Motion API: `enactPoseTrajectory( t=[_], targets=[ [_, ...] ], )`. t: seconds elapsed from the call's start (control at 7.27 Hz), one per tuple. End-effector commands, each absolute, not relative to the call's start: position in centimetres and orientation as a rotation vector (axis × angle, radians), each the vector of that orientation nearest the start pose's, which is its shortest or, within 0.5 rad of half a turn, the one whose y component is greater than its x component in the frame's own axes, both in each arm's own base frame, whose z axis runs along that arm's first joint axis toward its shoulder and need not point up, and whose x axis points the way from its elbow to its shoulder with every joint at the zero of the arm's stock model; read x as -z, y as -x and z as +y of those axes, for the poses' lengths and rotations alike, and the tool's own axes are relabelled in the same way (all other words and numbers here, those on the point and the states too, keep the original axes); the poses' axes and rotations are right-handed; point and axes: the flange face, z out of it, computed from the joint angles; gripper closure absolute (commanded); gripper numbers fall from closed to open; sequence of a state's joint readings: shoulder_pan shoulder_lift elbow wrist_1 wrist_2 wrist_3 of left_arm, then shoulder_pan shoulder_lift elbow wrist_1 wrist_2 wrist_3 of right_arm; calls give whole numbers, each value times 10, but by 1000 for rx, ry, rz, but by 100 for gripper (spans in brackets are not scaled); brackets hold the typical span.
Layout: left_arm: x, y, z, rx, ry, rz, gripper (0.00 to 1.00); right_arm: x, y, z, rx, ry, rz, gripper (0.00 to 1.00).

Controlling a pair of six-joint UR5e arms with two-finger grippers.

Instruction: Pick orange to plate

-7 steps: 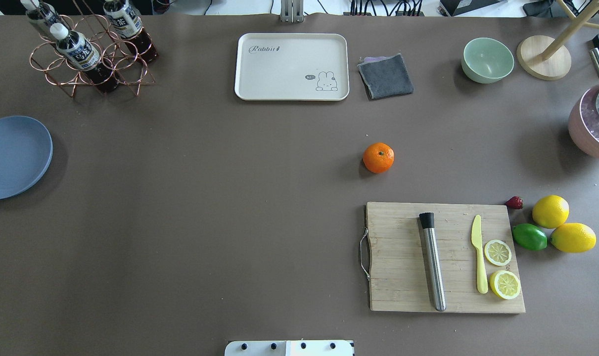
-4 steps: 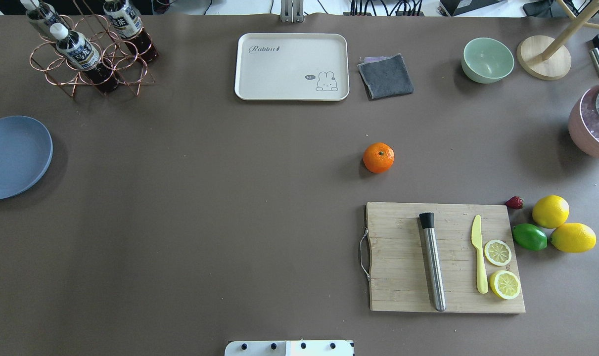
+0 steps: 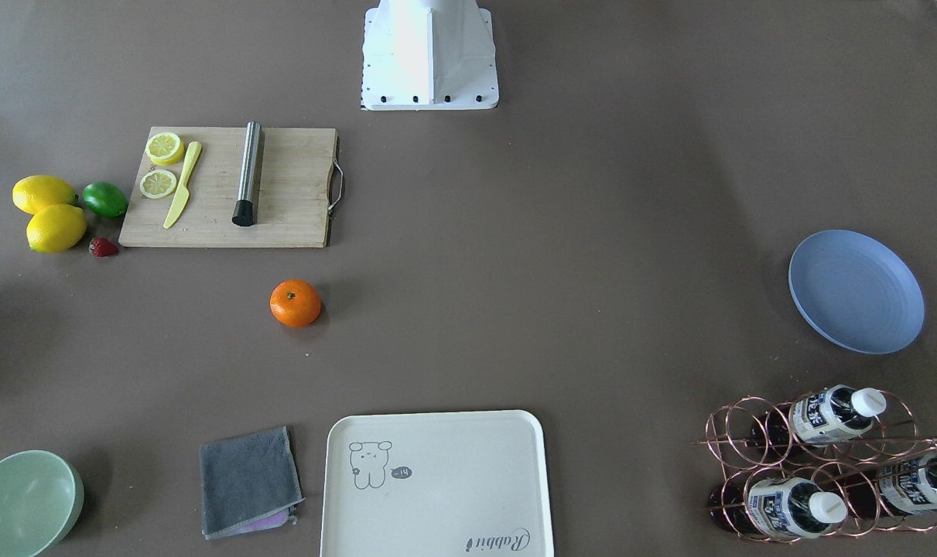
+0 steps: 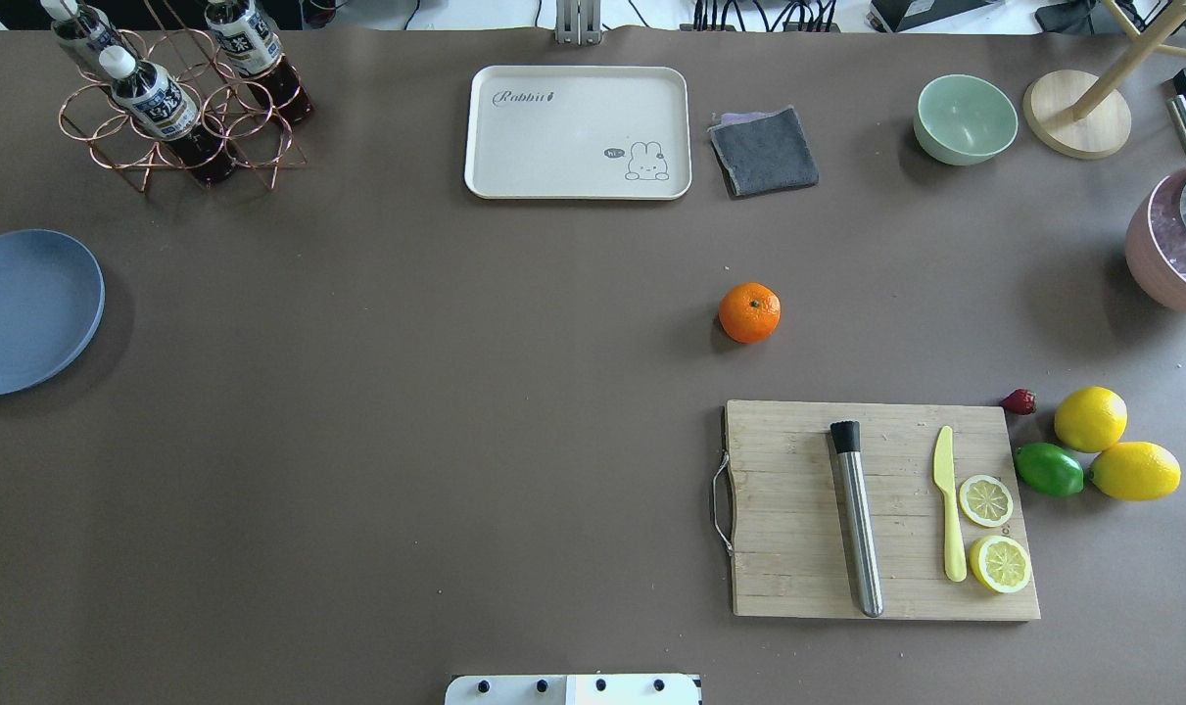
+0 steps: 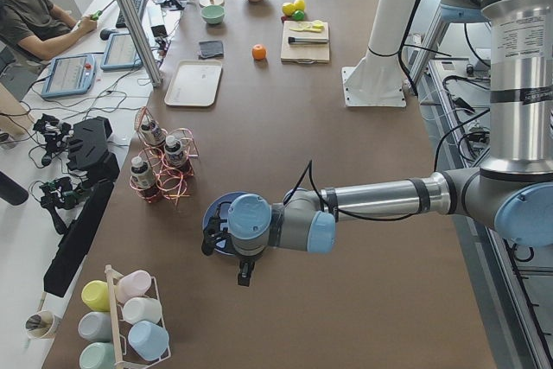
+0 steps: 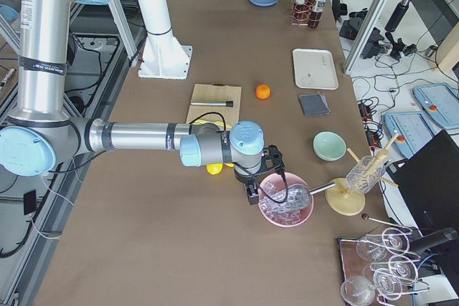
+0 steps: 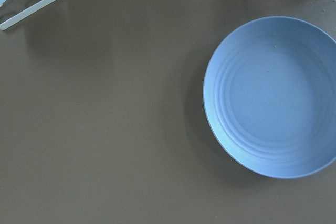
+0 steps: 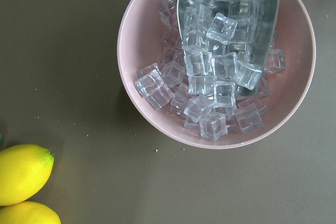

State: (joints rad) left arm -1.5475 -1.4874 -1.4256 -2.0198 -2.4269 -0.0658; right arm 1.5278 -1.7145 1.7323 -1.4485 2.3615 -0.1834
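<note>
Orange [image 4: 749, 312] near cutting board [image 4: 788, 509], well apart from plate [image 4: 24, 311]. Left gripper [image 5: 210, 235] over plate, right gripper [image 6: 272, 166] over ice bowl [image 8: 128, 51]; both spread open.

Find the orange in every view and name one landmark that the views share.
Front-facing: orange left of centre, below the cutting board.
Overhead: orange right of centre, above the cutting board.
Exterior left: orange top centre.
Exterior right: orange upper centre.
Left wrist: not in it.
Right wrist: not in it.
Shared landmark: the cutting board beside it.
</note>
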Motion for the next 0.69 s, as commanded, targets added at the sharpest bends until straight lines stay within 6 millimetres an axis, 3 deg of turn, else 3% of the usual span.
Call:
enactPoseTrajectory(
  t=[0.0,0.28,0.55],
  targets=[
    [-736,2,-466,-60,-189,844,3,-634,-42,-440,260,-178,-807,0],
    [-758,-18,-467,-93,-177,823,3,-640,-41,-435,257,-165,-820,0],
    [-750,-47,-481,-108,-155,835,3,-640,-41,-435,263,-168,-820,0]
  ],
)
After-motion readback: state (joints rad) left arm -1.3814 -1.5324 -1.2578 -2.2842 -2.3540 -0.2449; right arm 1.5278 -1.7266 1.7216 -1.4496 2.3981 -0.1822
